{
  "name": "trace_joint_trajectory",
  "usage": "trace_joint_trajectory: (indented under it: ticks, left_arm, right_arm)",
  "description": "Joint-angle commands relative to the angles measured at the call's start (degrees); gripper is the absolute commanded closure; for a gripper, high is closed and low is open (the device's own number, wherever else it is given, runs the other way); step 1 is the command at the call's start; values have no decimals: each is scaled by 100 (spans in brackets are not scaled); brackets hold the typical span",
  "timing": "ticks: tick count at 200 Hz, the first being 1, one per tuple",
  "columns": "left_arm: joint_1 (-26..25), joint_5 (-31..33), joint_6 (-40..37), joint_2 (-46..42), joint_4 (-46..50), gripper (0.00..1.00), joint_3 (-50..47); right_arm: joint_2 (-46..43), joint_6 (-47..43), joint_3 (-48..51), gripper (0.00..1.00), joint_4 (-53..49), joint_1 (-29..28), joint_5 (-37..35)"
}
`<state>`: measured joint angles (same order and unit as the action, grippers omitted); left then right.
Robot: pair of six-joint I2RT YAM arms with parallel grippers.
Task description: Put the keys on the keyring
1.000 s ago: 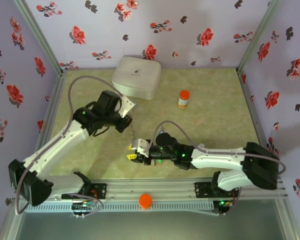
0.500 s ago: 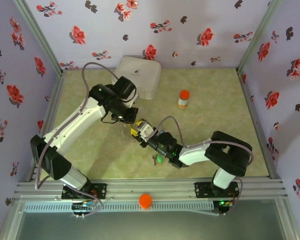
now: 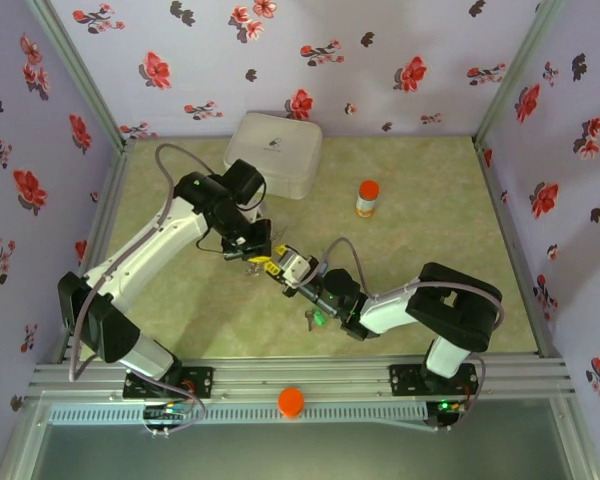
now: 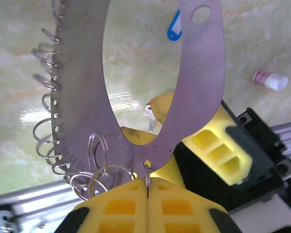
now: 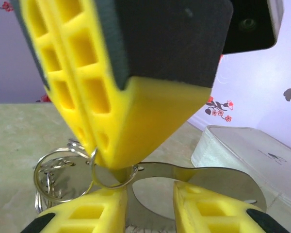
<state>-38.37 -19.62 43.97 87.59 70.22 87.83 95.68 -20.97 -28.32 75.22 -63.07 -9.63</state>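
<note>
The keyring is a flat U-shaped metal plate [image 4: 203, 73] with numbered holes and several split rings along its edge. My left gripper [image 4: 148, 180] is shut on one split ring [image 4: 148, 170] that passes through the hole marked 30. My right gripper [image 5: 150, 199] is part open by the plate [image 5: 218, 174], not gripping it yet. In the top view the left gripper [image 3: 252, 256] and right gripper [image 3: 280, 266] meet mid-table. The blue-headed key [image 4: 174, 29] lies on the table beyond the plate. A metal blade [image 4: 149, 110] shows through the U; the green head is hidden.
A white box [image 3: 272, 153] stands at the back, with an orange-capped bottle [image 3: 367, 198] to its right. A small white-capped bottle is on the table right of the plate. An orange knob [image 3: 291, 401] sits on the front rail. Flowered walls close three sides.
The right arm has folded and swung its gripper up to mid-table. The left gripper came across from the left, then dropped slightly onto the ring at the right gripper.
</note>
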Motion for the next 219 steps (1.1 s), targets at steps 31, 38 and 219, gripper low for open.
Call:
trace_joint_trajectory:
  ticks: [31, 38, 219]
  left_arm:
    - [205, -569, 1446, -327, -278, 100, -373]
    - [239, -656, 1561, -371, -376, 100, -456]
    - [752, -1554, 2353, -805, -1222, 100, -1260]
  right_arm:
    - [-366, -405, 227, 72, 423, -62, 102]
    - [-403, -408, 258, 72, 423, -58, 134]
    - [-262, -909, -74, 81, 274, -115, 357]
